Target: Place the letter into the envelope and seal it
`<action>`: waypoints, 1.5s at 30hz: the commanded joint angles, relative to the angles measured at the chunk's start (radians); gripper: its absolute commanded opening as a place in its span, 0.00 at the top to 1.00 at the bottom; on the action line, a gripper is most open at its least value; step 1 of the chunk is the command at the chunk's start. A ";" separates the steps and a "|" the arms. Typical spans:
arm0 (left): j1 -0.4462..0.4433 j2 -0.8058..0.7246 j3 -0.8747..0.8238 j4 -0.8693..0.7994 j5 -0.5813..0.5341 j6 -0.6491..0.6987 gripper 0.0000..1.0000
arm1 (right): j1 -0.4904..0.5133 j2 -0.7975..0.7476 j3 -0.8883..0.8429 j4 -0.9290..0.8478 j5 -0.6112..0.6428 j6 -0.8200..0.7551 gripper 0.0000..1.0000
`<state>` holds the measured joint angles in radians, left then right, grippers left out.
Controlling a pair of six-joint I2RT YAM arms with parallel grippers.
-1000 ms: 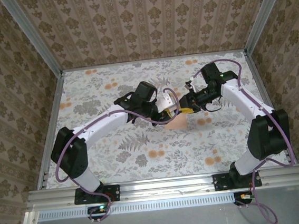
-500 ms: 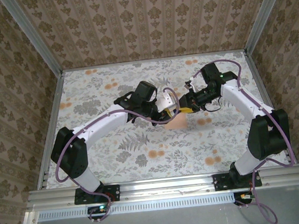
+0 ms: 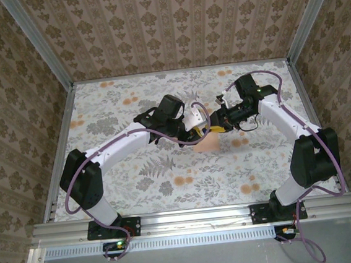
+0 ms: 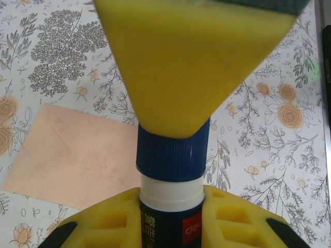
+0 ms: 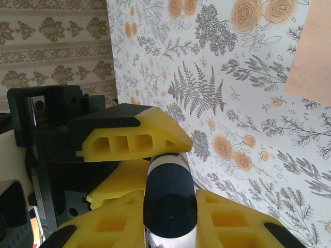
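Both arms meet over the middle of the floral surface [image 3: 138, 191], their pincers nose to nose on one glue stick [image 4: 169, 217]. The left pincer [image 4: 170, 209] is closed on the stick's dark, labelled body, a yellow finger on each side, with the white collar and the ribbed blue cap [image 4: 173, 157] poking out past the fingertips. The right pincer [image 5: 169, 219] is closed on that same cap [image 5: 169, 199], which its own camera sees end-on between two yellow fingers [image 5: 243, 222]. In the left wrist view one of those fingers looms as a big yellow wedge over the top of the cap.

The envelope [image 3: 206, 143] lies flat on the surface directly beneath the joined pincers, touched by neither. From above, its peach rectangle sticks out on the side towards the arm bases, its far part hidden by the left pincer [image 3: 200, 128] and right pincer [image 3: 220, 126]. In the left wrist view the envelope [image 4: 77, 160] lies below and to the left of the cap (faint crease lines run across it). In the right wrist view, a peach piece of the envelope [image 5: 313, 51] sits at the upper right edge, well apart from the fingers.
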<state>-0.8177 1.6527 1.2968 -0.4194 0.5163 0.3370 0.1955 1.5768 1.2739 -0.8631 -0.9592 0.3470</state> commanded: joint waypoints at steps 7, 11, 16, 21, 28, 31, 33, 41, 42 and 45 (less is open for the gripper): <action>-0.021 0.022 0.045 0.061 0.042 -0.012 1.00 | 0.040 0.032 -0.010 0.005 -0.037 0.006 0.76; -0.025 0.030 0.057 0.067 0.042 -0.009 1.00 | 0.064 0.038 -0.019 0.039 -0.037 0.031 0.76; -0.031 0.038 0.066 0.078 0.040 -0.005 1.00 | 0.085 0.045 -0.028 0.076 -0.039 0.057 0.76; -0.035 0.035 0.069 0.090 0.036 -0.009 1.00 | 0.097 0.045 -0.045 0.111 -0.039 0.083 0.76; -0.034 -0.004 0.052 0.123 0.025 -0.021 1.00 | 0.098 0.044 -0.070 0.126 -0.053 0.090 0.76; -0.034 -0.022 0.043 0.156 0.023 -0.043 1.00 | 0.098 0.035 -0.087 0.169 -0.073 0.121 0.77; -0.037 -0.028 0.038 0.178 0.021 -0.060 1.00 | 0.103 0.029 -0.100 0.194 -0.079 0.143 0.77; -0.039 -0.021 0.037 0.261 0.008 -0.094 1.00 | 0.129 0.017 -0.141 0.269 -0.083 0.198 0.77; -0.040 -0.017 0.039 0.266 0.005 -0.097 1.00 | 0.131 0.013 -0.146 0.282 -0.082 0.209 0.77; -0.043 -0.013 0.039 0.288 -0.001 -0.115 1.00 | 0.132 0.002 -0.151 0.290 -0.077 0.218 0.77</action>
<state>-0.8196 1.6806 1.2900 -0.4637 0.4370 0.2535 0.2516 1.5997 1.1473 -0.5911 -0.9501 0.5316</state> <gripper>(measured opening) 0.232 0.228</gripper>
